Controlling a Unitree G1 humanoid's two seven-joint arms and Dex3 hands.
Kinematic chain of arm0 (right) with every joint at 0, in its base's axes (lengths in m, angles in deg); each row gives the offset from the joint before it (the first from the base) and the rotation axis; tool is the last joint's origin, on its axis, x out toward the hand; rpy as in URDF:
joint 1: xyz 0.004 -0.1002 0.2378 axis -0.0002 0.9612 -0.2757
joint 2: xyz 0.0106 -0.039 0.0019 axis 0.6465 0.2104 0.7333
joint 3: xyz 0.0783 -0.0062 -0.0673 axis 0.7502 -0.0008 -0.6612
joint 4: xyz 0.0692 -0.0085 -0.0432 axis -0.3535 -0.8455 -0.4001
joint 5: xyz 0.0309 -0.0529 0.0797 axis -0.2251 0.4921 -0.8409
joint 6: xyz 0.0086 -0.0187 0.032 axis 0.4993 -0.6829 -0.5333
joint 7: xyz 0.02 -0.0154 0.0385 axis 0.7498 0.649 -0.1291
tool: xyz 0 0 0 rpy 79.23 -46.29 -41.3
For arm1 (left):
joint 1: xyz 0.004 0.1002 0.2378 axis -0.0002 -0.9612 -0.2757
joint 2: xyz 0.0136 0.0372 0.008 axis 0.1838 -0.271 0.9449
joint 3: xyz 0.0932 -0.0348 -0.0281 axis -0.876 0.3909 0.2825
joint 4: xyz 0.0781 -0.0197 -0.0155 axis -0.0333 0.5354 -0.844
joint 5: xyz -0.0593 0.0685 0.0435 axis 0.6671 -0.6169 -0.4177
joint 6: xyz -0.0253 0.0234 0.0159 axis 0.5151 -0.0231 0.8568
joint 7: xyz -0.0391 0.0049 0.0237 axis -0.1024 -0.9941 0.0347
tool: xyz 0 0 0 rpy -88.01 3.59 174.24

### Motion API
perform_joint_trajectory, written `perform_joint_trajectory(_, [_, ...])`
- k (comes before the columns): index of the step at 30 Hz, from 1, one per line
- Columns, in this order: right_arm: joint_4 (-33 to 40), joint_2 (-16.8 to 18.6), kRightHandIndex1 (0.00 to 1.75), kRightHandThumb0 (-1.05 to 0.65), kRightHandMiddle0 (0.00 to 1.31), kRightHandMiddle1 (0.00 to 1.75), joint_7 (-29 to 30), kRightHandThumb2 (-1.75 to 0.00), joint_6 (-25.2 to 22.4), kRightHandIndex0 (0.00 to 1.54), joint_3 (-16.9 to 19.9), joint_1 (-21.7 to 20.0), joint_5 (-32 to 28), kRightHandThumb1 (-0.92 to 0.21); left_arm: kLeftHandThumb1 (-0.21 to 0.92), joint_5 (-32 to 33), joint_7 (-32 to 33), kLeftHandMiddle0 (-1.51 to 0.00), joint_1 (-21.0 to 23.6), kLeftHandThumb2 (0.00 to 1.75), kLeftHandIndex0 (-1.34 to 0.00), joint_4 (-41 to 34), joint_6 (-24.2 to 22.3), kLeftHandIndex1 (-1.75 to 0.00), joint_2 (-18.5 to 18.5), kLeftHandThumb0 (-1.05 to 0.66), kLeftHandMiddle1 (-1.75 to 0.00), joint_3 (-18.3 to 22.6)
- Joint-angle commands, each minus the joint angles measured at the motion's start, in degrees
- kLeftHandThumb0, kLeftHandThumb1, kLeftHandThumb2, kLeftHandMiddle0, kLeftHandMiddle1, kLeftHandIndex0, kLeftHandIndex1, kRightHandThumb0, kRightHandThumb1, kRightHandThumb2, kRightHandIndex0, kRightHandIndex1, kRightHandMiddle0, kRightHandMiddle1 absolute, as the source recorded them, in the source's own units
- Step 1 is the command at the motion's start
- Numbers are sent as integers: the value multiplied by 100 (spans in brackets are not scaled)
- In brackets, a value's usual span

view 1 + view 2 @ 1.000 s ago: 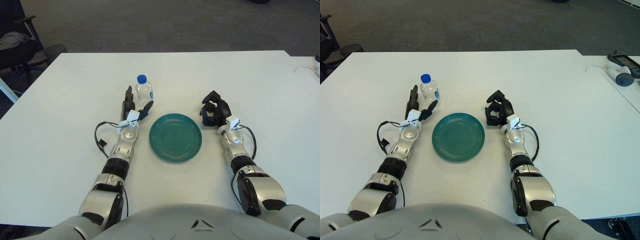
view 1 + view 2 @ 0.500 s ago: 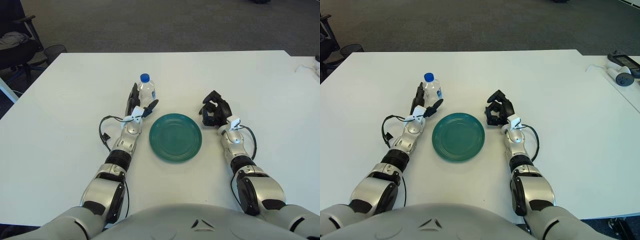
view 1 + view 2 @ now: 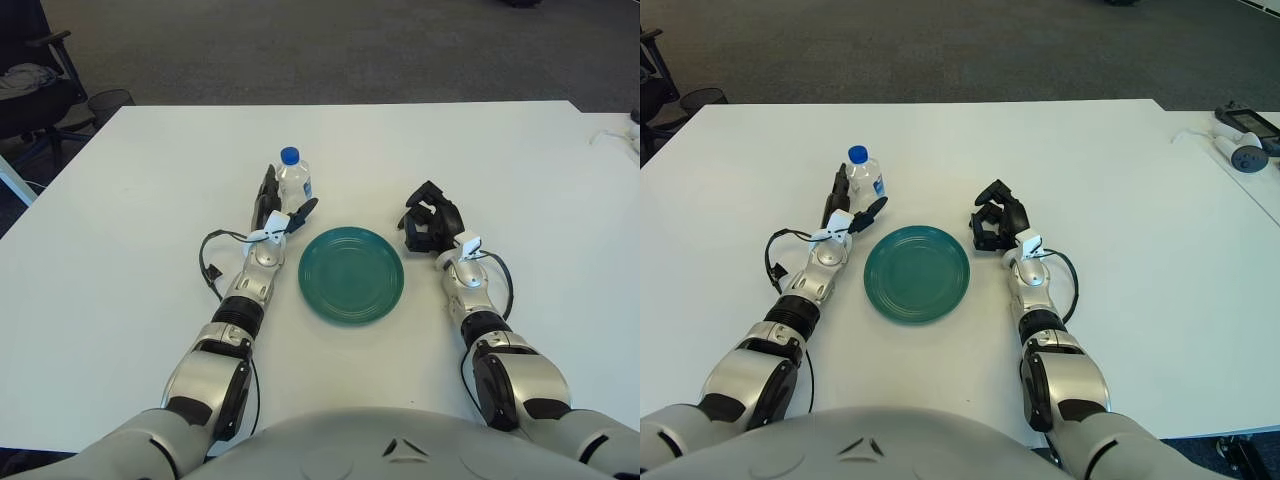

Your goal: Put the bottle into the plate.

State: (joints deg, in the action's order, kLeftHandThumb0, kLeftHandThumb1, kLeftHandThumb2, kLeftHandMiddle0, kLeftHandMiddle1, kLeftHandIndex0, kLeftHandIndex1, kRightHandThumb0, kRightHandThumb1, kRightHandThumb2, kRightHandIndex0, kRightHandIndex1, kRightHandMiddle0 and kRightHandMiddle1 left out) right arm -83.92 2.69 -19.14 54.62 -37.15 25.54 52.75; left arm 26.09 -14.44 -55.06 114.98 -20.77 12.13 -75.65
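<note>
Just ahead of my left hand (image 3: 272,208) stands the bottle (image 3: 292,178), upright.
Fingers spread around it, not yet gripping; plate (image 3: 351,274) lies right; right hand (image 3: 430,220) curled, empty.

Your left hand (image 3: 272,212) sits against the bottle (image 3: 293,180); the plate (image 3: 351,274) lies just right, bare table (image 3: 450,150) between them unobstructed.

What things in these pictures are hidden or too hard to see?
- Bottle: its lower part sits behind the left hand in both views, so any touching is unclear.
- Right hand: the curled fingers hide the palm.
- White gadgets: cut off by the right eye view's edge, too small to name.
</note>
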Motion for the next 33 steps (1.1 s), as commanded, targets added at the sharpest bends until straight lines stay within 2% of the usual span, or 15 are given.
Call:
perform_joint_trajectory(1, [-1089,298,152,0,43,175,22,-131,-909,75,10,1146,-37,-26,92,-22,153,-4,50,17,0,173,-2,0,73,-105,-7,49])
perform_joint_trajectory(8, [-1089,305,152,0,44,175,103,-132,-952,76,-16,1141,-1,-25,91,42,338,-6,77,15,-2,187,-23,-1,35,-105,-8,148])
perform_joint_trajectory(13, [-1098,299,151,0,44,175,45,-132,-997,76,-11,1121,-17,-26,91,84,468,-8,143,8,0,299,13,-25,28,-105,-13,213])
perform_joint_trajectory(22, [-1087,311,163,0,43,175,-28,-137,-966,71,15,1122,-53,-25,92,106,733,-10,281,6,0,363,-17,-49,34,-105,-19,320])
perform_joint_trajectory(27, [-1090,304,161,0,43,175,-65,-135,-994,72,14,1114,-57,-25,92,190,760,-2,330,6,0,314,14,-56,8,-105,-39,394])
perform_joint_trajectory(33, [-1091,306,164,0,42,175,-79,-137,-986,71,22,1116,-60,-25,92,243,750,0,366,6,0,232,-17,-56,-25,-105,-43,455])
